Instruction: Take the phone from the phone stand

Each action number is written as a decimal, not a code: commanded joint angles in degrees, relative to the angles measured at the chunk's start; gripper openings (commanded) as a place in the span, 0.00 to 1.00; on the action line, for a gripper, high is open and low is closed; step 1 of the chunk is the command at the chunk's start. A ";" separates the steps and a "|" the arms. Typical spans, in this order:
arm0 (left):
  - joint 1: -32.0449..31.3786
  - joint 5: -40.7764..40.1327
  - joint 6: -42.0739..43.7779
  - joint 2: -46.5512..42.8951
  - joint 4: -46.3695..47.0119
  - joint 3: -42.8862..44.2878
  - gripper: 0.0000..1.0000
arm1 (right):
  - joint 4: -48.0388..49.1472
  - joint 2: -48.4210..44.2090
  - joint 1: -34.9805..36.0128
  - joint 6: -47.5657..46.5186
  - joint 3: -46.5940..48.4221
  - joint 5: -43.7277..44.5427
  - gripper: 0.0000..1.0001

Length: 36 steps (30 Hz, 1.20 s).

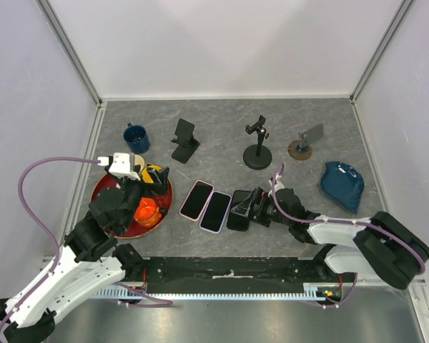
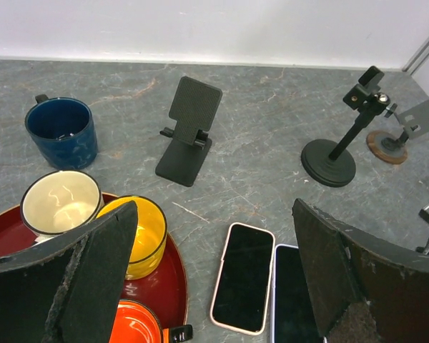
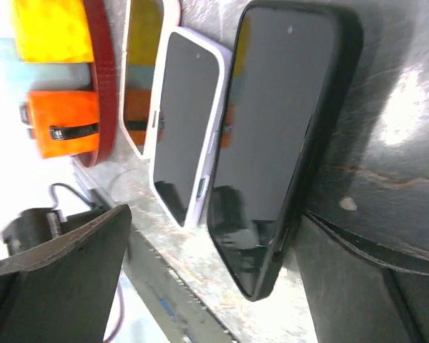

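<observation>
We're seeing right claw (image 1: 244, 208) w/ fingers apart, flanking a glossy black slab phone (image 3: 272, 128) lying flat on grey marbled table (image 1: 222, 121). Left claw (image 2: 214, 214) is hanging apart too, over round red tray (image 2: 173, 286).

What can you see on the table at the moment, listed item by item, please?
phones: 3, pink-cased phone, pale-cased phone, black phone, flat side by side, near centre
stands: 3, black folding stand, black clamp stand, grey stand, along the back, all empty
mug: 1, dark blue, back left
tray: 1, red, near left
cups: 3, cream cup, yellow cup, orange cup, on the tray
dish: 1, blue, right side
left gripper: 1, black, open over the tray
right gripper: 1, black, open at the black phone
</observation>
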 commanded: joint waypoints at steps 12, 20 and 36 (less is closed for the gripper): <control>11.04 6.86 -7.57 12.11 -7.12 6.56 0.97 | -48.74 -10.77 0.07 -26.14 18.93 31.89 0.98; 19.77 15.05 -10.30 12.31 -6.16 6.29 0.98 | -57.46 -25.50 0.16 -36.17 28.61 52.81 0.98; 19.77 3.45 -0.99 -13.79 -8.71 12.45 0.98 | -57.20 -60.69 0.07 -55.33 35.03 67.68 0.98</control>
